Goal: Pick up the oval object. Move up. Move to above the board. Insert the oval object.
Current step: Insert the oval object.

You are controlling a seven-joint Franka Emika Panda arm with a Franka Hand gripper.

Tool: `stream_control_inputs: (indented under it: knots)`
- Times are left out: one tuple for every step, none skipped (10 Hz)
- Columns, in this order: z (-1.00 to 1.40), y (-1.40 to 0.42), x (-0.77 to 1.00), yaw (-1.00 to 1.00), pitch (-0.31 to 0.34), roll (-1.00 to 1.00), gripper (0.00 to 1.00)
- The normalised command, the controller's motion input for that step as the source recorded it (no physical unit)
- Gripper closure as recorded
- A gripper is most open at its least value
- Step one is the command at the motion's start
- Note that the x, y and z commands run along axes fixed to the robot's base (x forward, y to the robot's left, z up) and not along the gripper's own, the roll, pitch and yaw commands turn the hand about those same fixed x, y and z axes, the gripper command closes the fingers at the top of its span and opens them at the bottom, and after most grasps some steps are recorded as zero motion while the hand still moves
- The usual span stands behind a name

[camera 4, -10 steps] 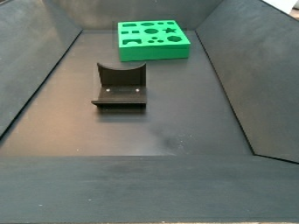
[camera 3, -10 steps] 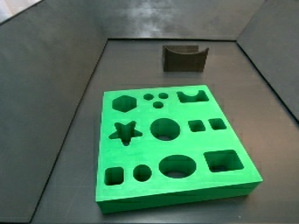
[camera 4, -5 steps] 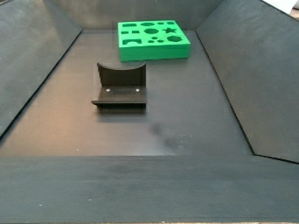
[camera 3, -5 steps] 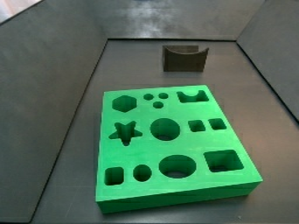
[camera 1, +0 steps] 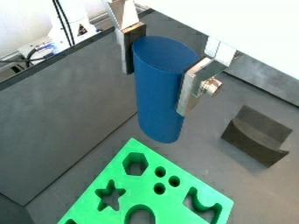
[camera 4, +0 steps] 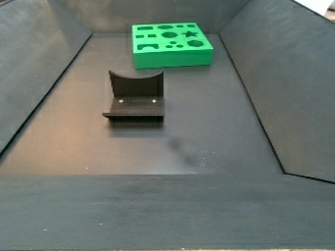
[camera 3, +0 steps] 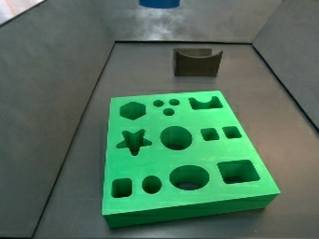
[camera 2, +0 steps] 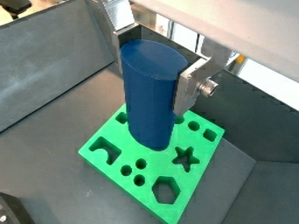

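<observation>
High above worktop: gripper (camera 1: 162,59) clamped on blue peg (camera 1: 160,87), silver fingers (camera 1: 194,86) against its sides. Peg hangs upright, long axis vertical, lower end clear of green board (camera 2: 149,156). Board lies below peg; your matching oval hole cannot be picked out. Fixture (camera 1: 258,135) stands apart.

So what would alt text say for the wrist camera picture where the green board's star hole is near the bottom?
The gripper holds the oval object, a blue peg, upright between its silver fingers, high above the board on the dark floor.
</observation>
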Motion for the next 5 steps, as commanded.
stream_control_inputs:
  knots:
    - [-0.03,-0.30,-0.10,0.00,-0.017,0.02,1.00]
    - [-0.05,-0.42,0.00,0.02,0.000,0.09,1.00]
    - [-0.05,-0.31,0.01,0.06,0.000,0.05,1.00]
    - [-0.07,-0.34,0.12,0.10,0.000,0.08,1.00]
    - [-0.09,-0.32,0.19,0.11,0.000,0.09,1.00]
